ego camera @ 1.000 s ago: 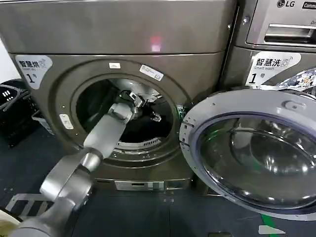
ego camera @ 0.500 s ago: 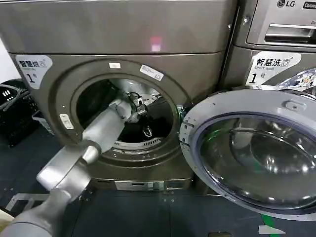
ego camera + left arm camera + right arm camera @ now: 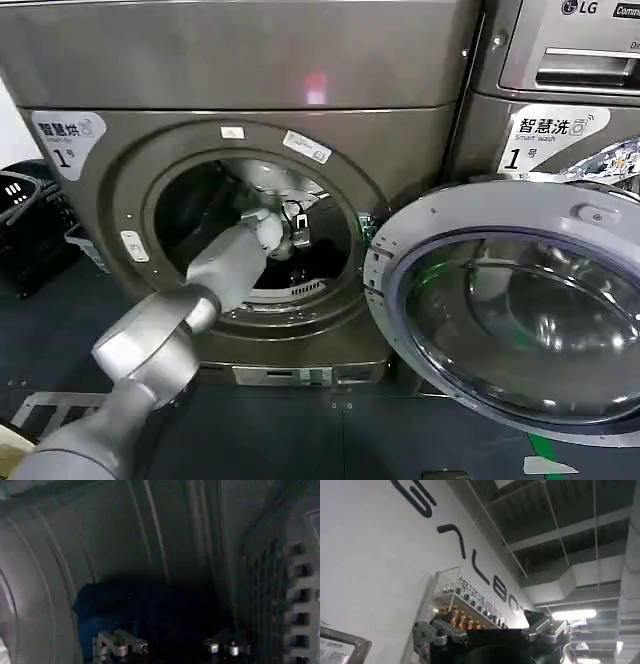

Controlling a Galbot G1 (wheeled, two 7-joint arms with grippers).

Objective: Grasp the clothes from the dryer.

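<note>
Left gripper [image 3: 297, 228]: fingers [image 3: 120, 645] spread wide, holding nothing, lowered inside big bronze-grey front-loading dryer [image 3: 120, 150]. Dark navy fabric clothes [image 3: 107, 607] lie on drum floor beyond; grasp pending, seemingly realigning.

Dim inside the dryer [image 3: 120, 60] drum; glare on its door [image 3: 520, 320]

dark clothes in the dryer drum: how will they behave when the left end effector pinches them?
Likely floppy: the dark clothes lie slumped in a shapeless heap against the drum wall, so they should drape and trail when lifted. Probably light, though pieces may tangle and come up together. The left end effector hangs open above the heap; a shallow pinch may slip off.
</note>
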